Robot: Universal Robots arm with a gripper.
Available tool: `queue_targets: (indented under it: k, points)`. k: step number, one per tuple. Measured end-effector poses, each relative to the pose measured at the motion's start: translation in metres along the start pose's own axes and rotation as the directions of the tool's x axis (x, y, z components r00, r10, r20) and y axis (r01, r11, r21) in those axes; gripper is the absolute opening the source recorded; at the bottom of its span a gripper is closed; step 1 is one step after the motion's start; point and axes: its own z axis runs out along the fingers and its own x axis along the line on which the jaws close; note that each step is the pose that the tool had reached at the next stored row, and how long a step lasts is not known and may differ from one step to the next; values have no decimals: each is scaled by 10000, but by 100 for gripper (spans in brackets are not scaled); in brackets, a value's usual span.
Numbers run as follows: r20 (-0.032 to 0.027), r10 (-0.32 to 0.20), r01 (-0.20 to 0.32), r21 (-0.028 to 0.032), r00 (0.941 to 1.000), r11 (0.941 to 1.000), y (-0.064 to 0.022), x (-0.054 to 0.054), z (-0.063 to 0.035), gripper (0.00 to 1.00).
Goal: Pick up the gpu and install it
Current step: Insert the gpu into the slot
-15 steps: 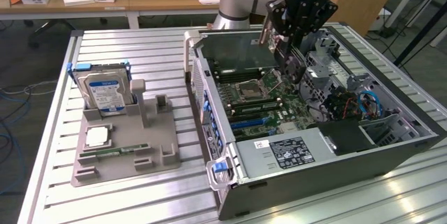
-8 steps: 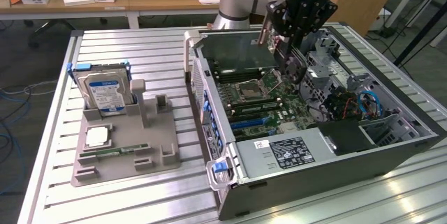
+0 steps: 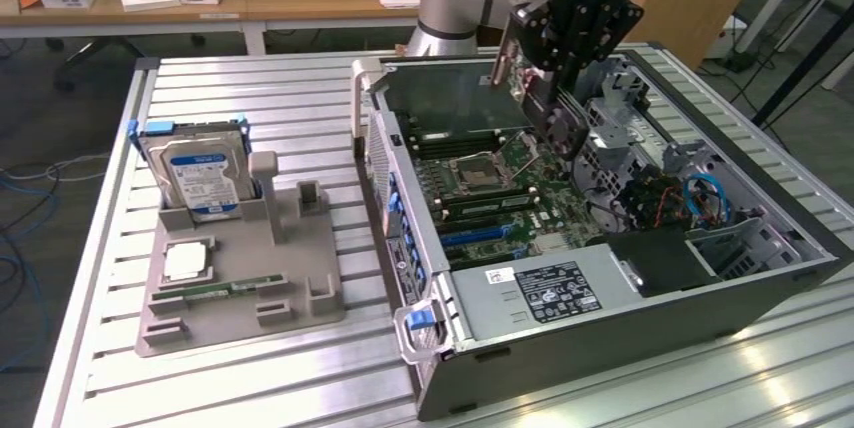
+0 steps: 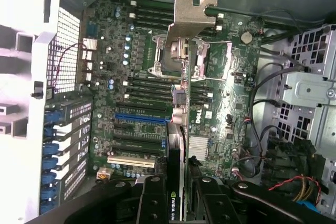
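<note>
Gpu [image 4: 181,103], seen edge-on, reads "NVIDIA QUA" before the lettering is cut off. We have it clamped between black jaws closed partway on its thin dark board, with the pale bent metal bracket outermost. It hangs above the open computer case [image 3: 627,348] near the worktop's [image 3: 267,98] far edge, over a green motherboard [image 4: 131,66] marked DELL. One of its flat faces shows, with a round fan.
</note>
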Motion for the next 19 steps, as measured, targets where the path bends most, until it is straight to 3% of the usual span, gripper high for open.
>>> queue_targets:
  k: [19]
  points:
    - [51, -1196, 1196, -15, 9928, 9928, 0, 0, 0, 26]
